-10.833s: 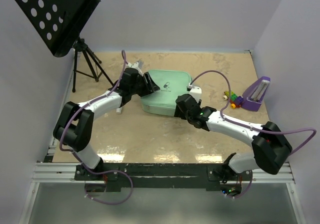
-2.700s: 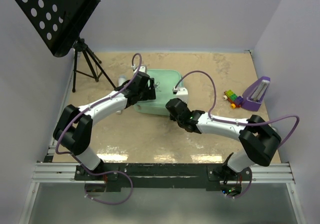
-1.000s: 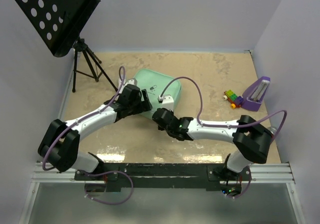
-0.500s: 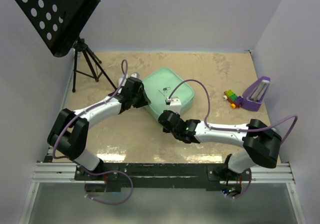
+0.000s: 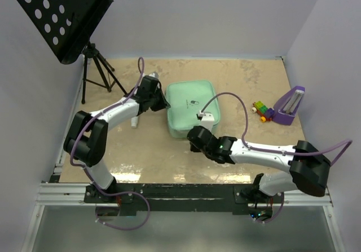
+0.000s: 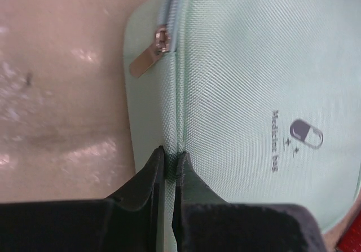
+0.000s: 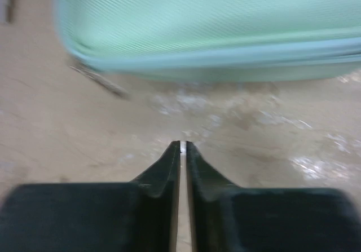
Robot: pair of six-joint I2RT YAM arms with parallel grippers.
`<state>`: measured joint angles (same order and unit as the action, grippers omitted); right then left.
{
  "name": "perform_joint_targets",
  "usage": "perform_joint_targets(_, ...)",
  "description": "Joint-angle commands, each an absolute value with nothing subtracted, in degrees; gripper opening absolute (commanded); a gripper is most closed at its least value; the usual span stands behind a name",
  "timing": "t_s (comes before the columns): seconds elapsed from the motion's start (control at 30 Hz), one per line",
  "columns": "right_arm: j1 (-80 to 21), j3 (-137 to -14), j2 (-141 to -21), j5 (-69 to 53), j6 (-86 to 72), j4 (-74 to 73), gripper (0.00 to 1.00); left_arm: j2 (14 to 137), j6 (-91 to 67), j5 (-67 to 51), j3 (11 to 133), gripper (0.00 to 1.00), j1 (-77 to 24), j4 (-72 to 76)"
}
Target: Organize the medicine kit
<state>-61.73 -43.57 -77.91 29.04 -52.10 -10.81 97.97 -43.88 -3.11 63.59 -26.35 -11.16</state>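
The medicine kit [image 5: 190, 106] is a mint-green fabric case with a capsule mark, lying closed and flat mid-table. My left gripper [image 5: 163, 101] is at its left edge; in the left wrist view the gripper [image 6: 169, 153] is shut on the raised zipper seam of the kit [image 6: 254, 66], with fabric pinched between the tips. A metal zipper pull [image 6: 148, 60] lies further along that seam. My right gripper [image 5: 193, 134] rests just in front of the kit's near edge. In the right wrist view the gripper [image 7: 183, 145] is shut on nothing, with bare table between it and the kit [image 7: 214, 21].
A black perforated music stand [image 5: 62, 15] on a tripod [image 5: 98, 74] stands at the back left. A purple wedge [image 5: 290, 104] and a small coloured block toy [image 5: 260, 109] sit at the right. A small white object [image 5: 135, 121] lies under the left arm.
The kit has turned to lie square on the table. My left gripper has closed onto its left seam. The right arm has drawn back, off the kit's near edge.
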Motion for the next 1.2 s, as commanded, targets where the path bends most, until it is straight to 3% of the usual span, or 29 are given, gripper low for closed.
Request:
perform_joint_targets(0.0,-59.68,-39.12,-73.75,27.34,-55.1,-17.84,0.0,101.42,-37.62,4.84,66.27,0.0,-21.18,-11.25)
perform_joint_targets(0.27,-59.85,-39.1,-69.17,26.02,-51.08,-13.37,0.0,100.81,-37.97,2.2,64.95,0.0,-21.18,-9.76)
perform_joint_targets(0.47,-60.56,-46.13,-72.41,27.07,-46.06,-7.48,0.48,96.42,-40.69,0.26,58.99,0.0,-21.44,-6.68)
perform_joint_targets(0.67,-62.31,-54.57,-83.04,28.47,-45.35,-4.92,0.65,89.13,-44.64,0.35,50.72,0.0,-22.67,-4.05)
perform_joint_targets(0.87,-64.24,-60.29,-90.87,27.6,-44.65,-4.75,0.64,85.35,-46.93,2.19,47.46,0.0,-23.38,-4.92)
perform_joint_targets(1.17,-68.64,-58.36,-91.23,27.68,-46.22,-3.6,0.63,84.81,-46.93,3.43,47.64,0.0,-23.38,-6.5)
